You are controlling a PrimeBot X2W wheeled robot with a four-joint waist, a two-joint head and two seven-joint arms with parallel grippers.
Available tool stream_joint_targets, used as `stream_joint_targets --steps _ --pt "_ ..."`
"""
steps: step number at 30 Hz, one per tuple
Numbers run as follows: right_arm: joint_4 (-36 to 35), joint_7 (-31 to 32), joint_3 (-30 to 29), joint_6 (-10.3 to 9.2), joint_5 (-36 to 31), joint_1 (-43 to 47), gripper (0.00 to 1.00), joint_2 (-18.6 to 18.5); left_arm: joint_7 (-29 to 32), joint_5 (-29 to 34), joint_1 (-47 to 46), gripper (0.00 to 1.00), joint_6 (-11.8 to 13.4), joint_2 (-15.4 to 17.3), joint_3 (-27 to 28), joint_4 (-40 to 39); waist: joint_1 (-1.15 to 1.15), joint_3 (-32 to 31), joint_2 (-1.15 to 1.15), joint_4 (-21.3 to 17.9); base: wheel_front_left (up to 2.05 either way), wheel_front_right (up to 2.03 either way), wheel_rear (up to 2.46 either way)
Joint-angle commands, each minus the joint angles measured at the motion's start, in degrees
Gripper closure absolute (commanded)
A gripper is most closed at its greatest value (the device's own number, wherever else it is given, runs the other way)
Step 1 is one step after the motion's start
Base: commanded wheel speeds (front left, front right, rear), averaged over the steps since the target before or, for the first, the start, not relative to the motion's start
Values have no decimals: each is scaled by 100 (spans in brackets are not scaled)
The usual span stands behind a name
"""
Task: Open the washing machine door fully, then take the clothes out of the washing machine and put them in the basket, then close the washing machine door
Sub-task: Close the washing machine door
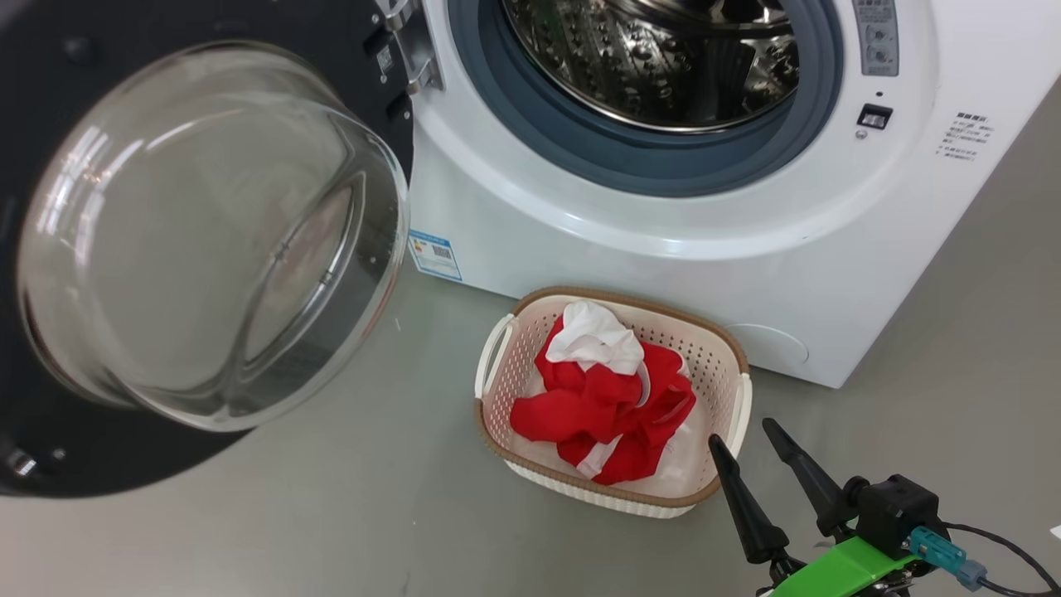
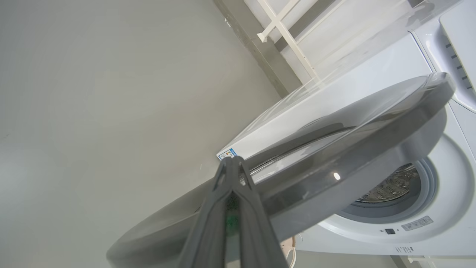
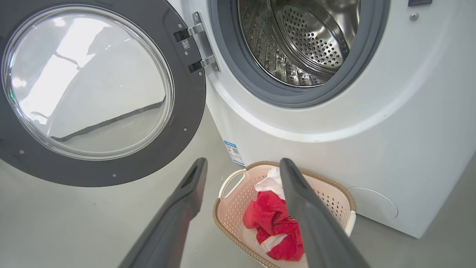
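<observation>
The washing machine (image 1: 663,274) is a white front-loader, and its steel drum (image 1: 655,58) looks empty. Its door (image 1: 207,240), black-rimmed with a glass bowl, stands swung wide to the left. In front, on the floor, the cream basket (image 1: 630,303) holds the red and white clothes (image 1: 605,398). My right gripper (image 1: 742,433) hovers open at the basket's near right corner, nothing between its fingers. In the right wrist view the right gripper (image 3: 242,162) points over the basket (image 3: 230,208) and clothes (image 3: 271,219). My left gripper (image 2: 232,160) is shut and empty, with its tips by the door's outer face (image 2: 334,149); contact is unclear.
Grey floor (image 1: 331,514) surrounds the basket. A blue label (image 1: 434,254) sits low on the machine's front, and a round cover (image 1: 771,344) at its lower right. A cable (image 1: 995,547) trails from my right wrist. A white rail (image 2: 286,33) runs along the wall behind the machine.
</observation>
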Motion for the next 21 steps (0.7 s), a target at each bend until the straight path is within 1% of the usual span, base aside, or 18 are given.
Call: stream_joint_targets --steps 1,9,14,21 --pt "-119 -37 112 36 -9 -71 0 15 251 -193 208 100 -46 103 -13 -421 0 -80 0 -38 0 0 0" --pt "-126 -37 103 36 27 53 0 61 965 -852 1138 100 -46 100 -28 -1961 0 -283 0 -84 0 0 0" --pt "-132 -37 113 36 37 105 0 94 1273 -1195 1583 100 -47 101 -69 -2930 0 -392 0 -144 0 0 0" --pt "-162 -37 55 36 53 182 0 116 1521 -1646 1987 100 -47 -88 -198 -4185 0 -496 0 -277 0 0 0"
